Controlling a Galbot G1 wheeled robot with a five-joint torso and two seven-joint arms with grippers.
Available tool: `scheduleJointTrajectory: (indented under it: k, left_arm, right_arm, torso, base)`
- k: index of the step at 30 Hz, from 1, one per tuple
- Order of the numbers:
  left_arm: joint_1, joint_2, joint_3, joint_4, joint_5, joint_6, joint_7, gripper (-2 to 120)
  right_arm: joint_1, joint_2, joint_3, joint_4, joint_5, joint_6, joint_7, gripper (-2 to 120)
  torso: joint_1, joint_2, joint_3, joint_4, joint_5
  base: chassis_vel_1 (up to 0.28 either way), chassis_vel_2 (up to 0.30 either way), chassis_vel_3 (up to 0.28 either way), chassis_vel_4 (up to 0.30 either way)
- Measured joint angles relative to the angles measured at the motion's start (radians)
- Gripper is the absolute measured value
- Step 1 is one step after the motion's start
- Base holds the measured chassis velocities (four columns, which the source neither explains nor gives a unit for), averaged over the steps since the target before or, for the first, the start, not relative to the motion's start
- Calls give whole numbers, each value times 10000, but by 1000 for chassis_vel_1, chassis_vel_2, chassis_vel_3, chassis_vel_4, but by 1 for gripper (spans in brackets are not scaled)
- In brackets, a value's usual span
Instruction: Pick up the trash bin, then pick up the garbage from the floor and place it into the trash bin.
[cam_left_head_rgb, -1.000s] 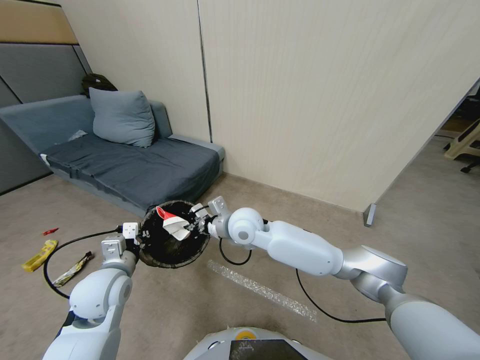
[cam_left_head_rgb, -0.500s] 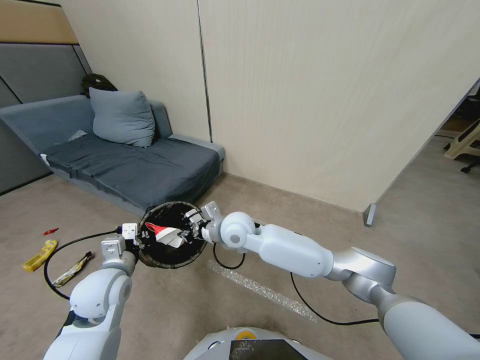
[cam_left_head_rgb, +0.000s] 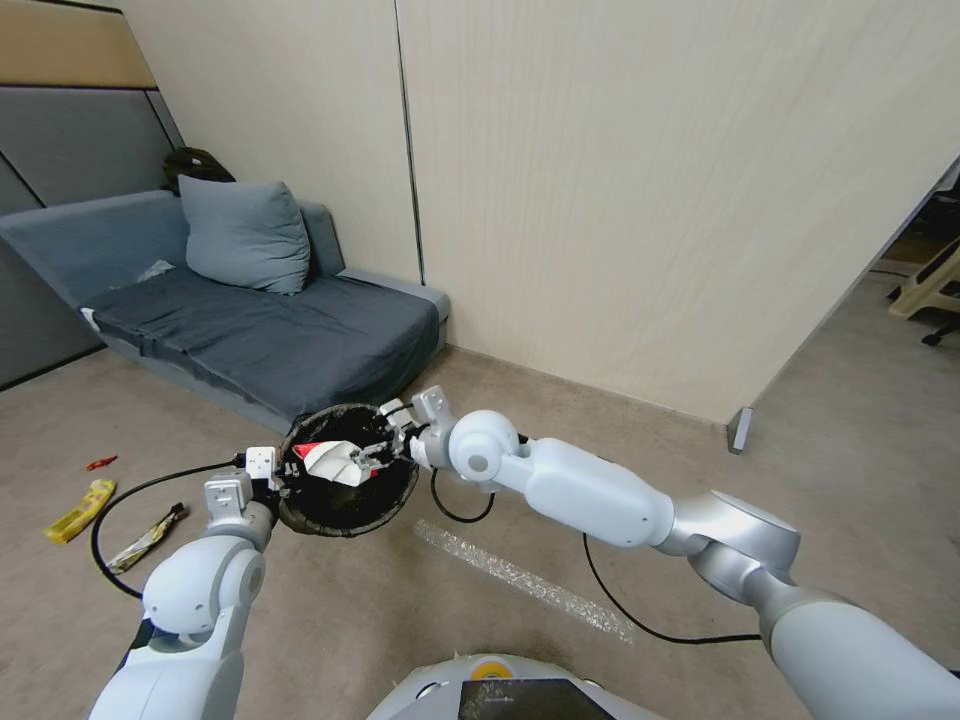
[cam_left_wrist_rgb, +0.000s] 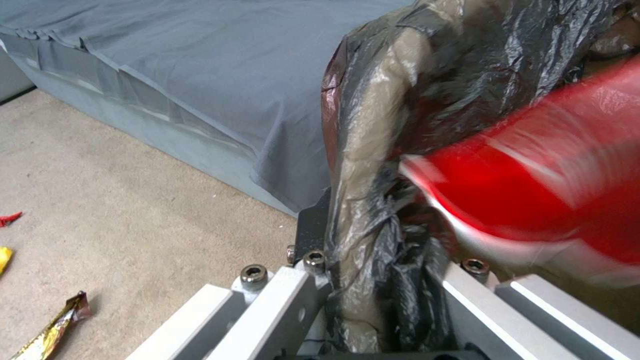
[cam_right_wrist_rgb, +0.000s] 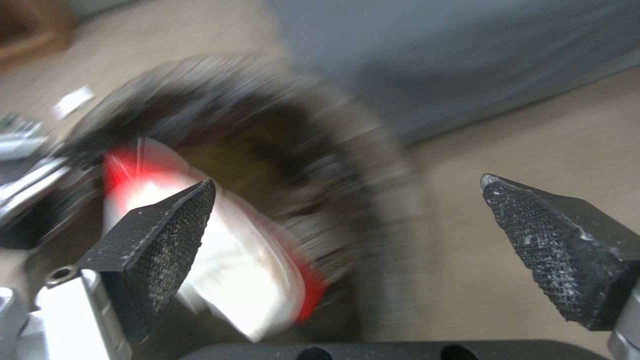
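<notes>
Held up by its rim: round dark trash bin (cam_left_head_rgb: 348, 468) with black plastic liner, pinched by left gripper (cam_left_wrist_rgb: 373, 280). Above its mouth, right gripper (cam_right_wrist_rgb: 347, 225) spread wide; crumpled red-and-white wrapper (cam_left_head_rgb: 335, 460) dropping inside. Probably light, soft, easily crushed; best pinched at an edge.

We count one trash bin (cam_left_head_rgb: 348, 468) near the lower middle of the head view, with one red-and-white wrapper (cam_left_head_rgb: 333, 460) at its mouth. At the lower left of that frame, three litter pieces lie on the floor: one yellow packet (cam_left_head_rgb: 78, 510), one dark packet (cam_left_head_rgb: 148, 537) and one small red scrap (cam_left_head_rgb: 100, 462). One sofa (cam_left_head_rgb: 250, 335) carries one cushion (cam_left_head_rgb: 244, 234), and one strip of bubble wrap (cam_left_head_rgb: 523, 579) lies at lower centre.
</notes>
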Motion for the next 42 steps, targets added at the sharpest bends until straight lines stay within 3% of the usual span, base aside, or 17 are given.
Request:
scheduleJointTrajectory:
  k: [2,5,6,8,9,12,19,25,32,38,40,41,42]
  left_arm:
    - [0,3,0,-1,-20,-20,2,1]
    - [-9,3,24,-17,-47,-73,0,1]
    - [-9,3,24,-17,-47,-73,0,1]
    - [5,26,33,-19,-69,-102,7,1]
    - [5,26,33,-19,-69,-102,7,1]
    - [9,95,30,41,-70,-132,36,1]
    - [-72,141,129,96,-62,-120,39,1]
    - [-52,210,126,68,-75,-99,39,1]
    - [-3,172,136,34,-156,-153,-70,1]
    - [3,35,207,68,-238,-531,-312,1]
    - [66,-116,302,106,-256,-789,-430,1]
    - [66,-116,302,106,-256,-789,-430,1]
    - [134,-202,340,105,-255,-876,-448,1]
  right_arm:
    - [-91,-285,419,77,-479,70,-35,100]
    - [-980,-1243,2160,361,-2556,442,-258,100]
    - [-980,-1243,2160,361,-2556,442,-258,100]
    - [-1954,-1760,3414,625,-3206,603,-488,100]
    - [-1954,-1760,3414,625,-3206,603,-488,100]
    - [-3262,-2515,5002,1030,-3774,898,-745,100]
    - [-4668,-2991,6205,1655,-4145,1253,-955,100]
    - [-5339,-2963,6874,2095,-4482,1411,-901,100]
    - [-7317,-2559,8431,2071,-7129,2482,-1248,100]
    - [-8830,-1649,9658,1542,-9450,3966,-1167,100]
    - [-9634,-572,10252,1218,-11002,4750,-1170,100]
    - [-9634,-572,10252,1218,-11002,4750,-1170,100]
    - [-10064,46,10481,1027,-11668,5107,-1231,100]
  torso:
    - [0,1,0,0,-1]
    - [0,1,0,-3,2]
    - [0,1,0,-3,2]
    - [0,1,0,-8,2]
    - [0,1,0,-8,2]
    - [-1,0,-1,-9,-1]
    - [0,0,-1,-3,3]
    - [-1,0,-1,3,0]
    - [-1,1,-1,-4,-6]
    - [-1,1,-1,-3,-6]
    - [-1,1,-1,-6,-5]
    - [-1,1,-1,-6,-5]
    - [-1,0,-1,-1,0]
  base:
    - [0,0,0,0]
    - [0,0,0,0]
    - [0,0,0,0]
    - [0,0,0,0]
    - [0,0,0,0]
    - [0,0,0,0]
    - [0,0,0,0]
    - [0,0,0,0]
    - [0,0,0,0]
    - [0,0,0,0]
    - [0,0,0,0]
    - [0,0,0,0]
    - [0,0,0,0]
